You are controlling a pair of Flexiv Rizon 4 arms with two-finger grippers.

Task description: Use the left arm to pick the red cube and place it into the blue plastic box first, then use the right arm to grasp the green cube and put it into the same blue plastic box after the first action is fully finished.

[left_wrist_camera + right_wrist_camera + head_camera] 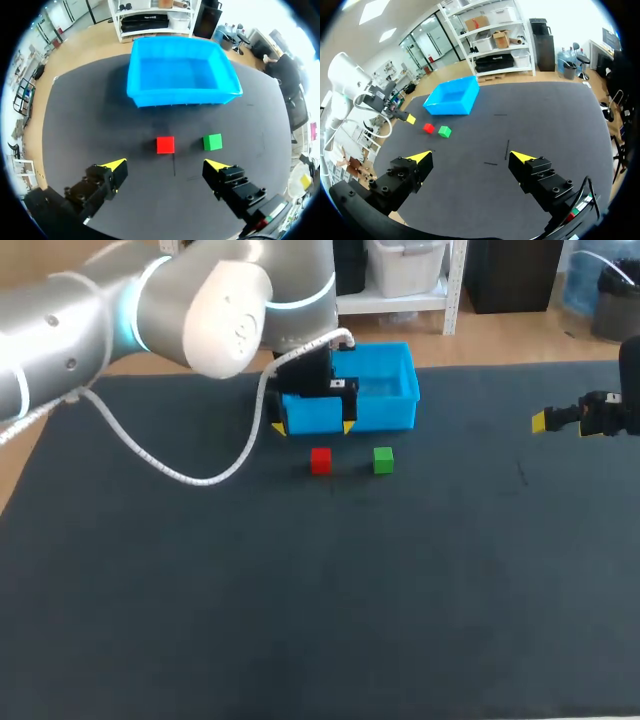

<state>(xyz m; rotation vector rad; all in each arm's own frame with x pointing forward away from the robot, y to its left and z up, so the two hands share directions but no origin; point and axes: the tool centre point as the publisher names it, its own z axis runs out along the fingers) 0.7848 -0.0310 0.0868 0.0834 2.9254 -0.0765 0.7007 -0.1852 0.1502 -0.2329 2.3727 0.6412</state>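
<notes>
A red cube (320,460) and a green cube (383,460) sit side by side on the dark table, just in front of the blue plastic box (395,390). My left gripper (313,427) hangs open above the box's near left corner, a little behind the red cube. In the left wrist view the red cube (165,145) lies ahead of the open gripper (167,164), between its fingertips' lines, with the green cube (212,142) beside it and the empty box (182,72) beyond. My right gripper (545,421) stays open at the far right; its wrist view shows its open gripper (469,157), the red cube (428,128), the green cube (444,131) and the box (453,96) far ahead.
The dark table mat (320,600) spreads wide in front of the cubes. A white cable (180,472) from my left arm loops down over the mat left of the box. The table's back edge runs just behind the box.
</notes>
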